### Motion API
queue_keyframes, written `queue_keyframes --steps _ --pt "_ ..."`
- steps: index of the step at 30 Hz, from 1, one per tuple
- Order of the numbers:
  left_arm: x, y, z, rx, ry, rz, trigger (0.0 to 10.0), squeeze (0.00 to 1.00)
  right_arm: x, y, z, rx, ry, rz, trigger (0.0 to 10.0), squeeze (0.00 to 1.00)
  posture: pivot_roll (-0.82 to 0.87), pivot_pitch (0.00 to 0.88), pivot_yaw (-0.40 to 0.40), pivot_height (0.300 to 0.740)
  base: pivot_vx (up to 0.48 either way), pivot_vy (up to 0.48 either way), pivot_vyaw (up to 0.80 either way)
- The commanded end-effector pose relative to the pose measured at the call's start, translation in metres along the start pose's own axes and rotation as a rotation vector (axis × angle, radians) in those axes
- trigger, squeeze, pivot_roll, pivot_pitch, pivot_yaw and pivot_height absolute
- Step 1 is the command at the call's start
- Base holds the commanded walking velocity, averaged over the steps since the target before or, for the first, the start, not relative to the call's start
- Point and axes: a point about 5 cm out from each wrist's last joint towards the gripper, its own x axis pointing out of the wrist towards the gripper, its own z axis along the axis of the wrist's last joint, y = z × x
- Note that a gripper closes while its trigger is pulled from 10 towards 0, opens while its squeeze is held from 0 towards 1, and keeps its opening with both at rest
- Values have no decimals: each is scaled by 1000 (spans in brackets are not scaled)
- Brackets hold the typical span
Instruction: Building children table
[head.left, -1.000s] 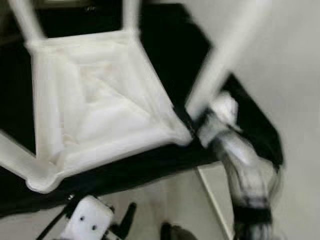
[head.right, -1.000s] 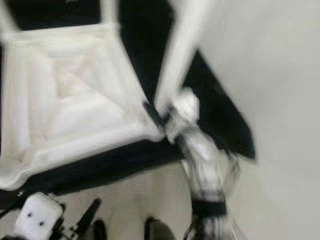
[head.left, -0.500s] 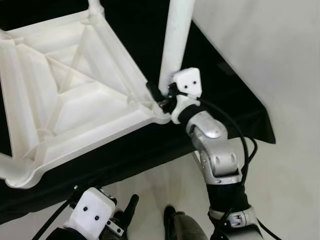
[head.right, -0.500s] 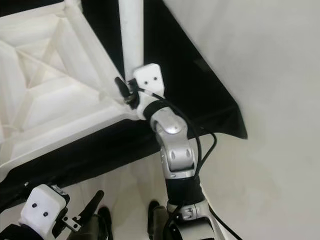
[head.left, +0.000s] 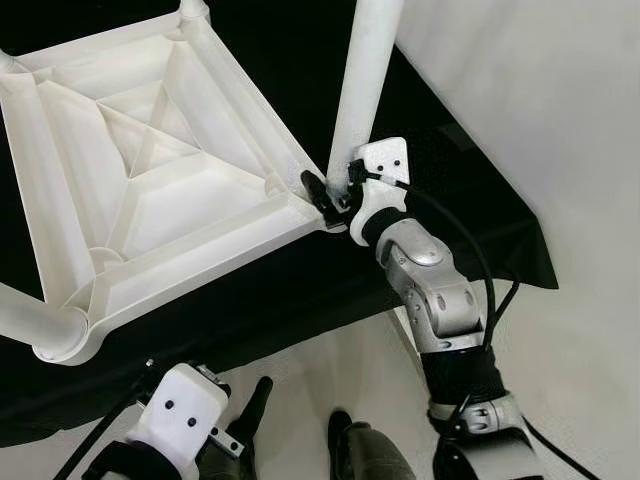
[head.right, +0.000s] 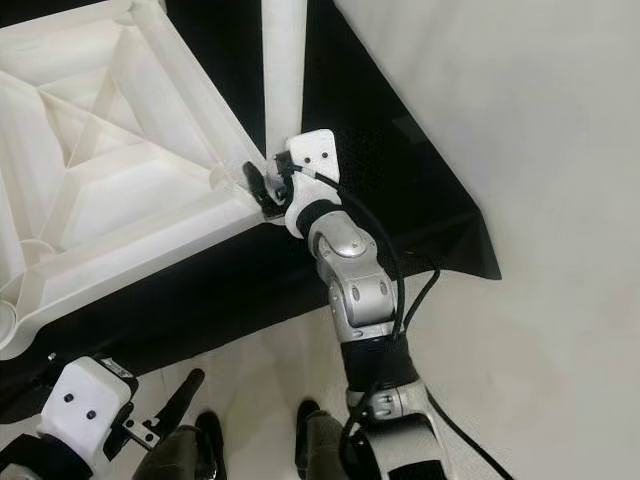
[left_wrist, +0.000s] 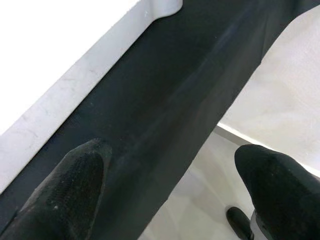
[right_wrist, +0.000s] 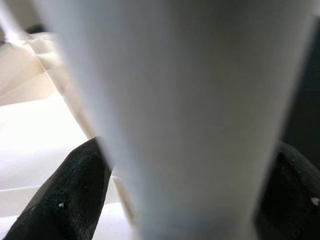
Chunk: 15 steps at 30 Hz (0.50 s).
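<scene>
Upturned white ribbed plastic tabletop (head.left: 150, 190) on black cloth (head.left: 300, 290), right tool (head.left: 335, 195) clamped around smooth round white leg (head.left: 362, 80) at its near corner, left tool (head.left: 240, 430) low, fingers parted, holding nothing

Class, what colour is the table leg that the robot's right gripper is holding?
White, like the upturned tabletop. The table leg in the right gripper shows best in the left eye view.

One white tabletop (head.left: 150, 180), turned underside up, is seen across the upper left of the frame. Three white legs are counted: one (head.left: 362, 85) at upper centre, one (head.left: 30, 325) at the left edge, one (head.left: 192, 10) at the top edge. One black cloth (head.left: 300, 290) is seen beneath. Two grippers are counted: right gripper (head.left: 335, 195) at centre, left gripper (head.left: 245, 425) at the bottom.
</scene>
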Motion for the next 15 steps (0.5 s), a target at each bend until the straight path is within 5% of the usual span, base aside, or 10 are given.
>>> queue_keyframes --steps 1,2,3,9,13,14,15 --pt "-1 -1 -4 -7 15 5 10000 0 1 10 16 7 -96 148 10000 486 -72 292 -73 740 0 0 0" --pt "-1 -1 -4 -7 15 5 10000 0 1 10 16 7 -96 148 10000 486 -72 292 -73 740 0 0 0" --pt "-1 -1 -4 -7 13 6 10000 0 1 13 21 5 -118 223 10000 0 -71 290 -74 740 0 0 0" --pt "0 0 -3 -7 5 4 10000 0 5 12 29 -120 -119 421 10000 0 -65 280 -77 740 0 0 0" --pt "1 -1 -2 -11 -4 -10 10000 0 5 0 31 -203 -46 714 10000 0 -55 269 -86 740 0 0 0" --pt "2 0 -1 -9 -7 -10 10000 0 5 -3 30 -186 -26 779 4941 0 -51 266 -88 740 0 0 0" --pt "2 0 -1 -9 -7 -10 10000 0 5 -3 30 -186 -26 779 4941 0 -51 266 -88 740 0 0 0"
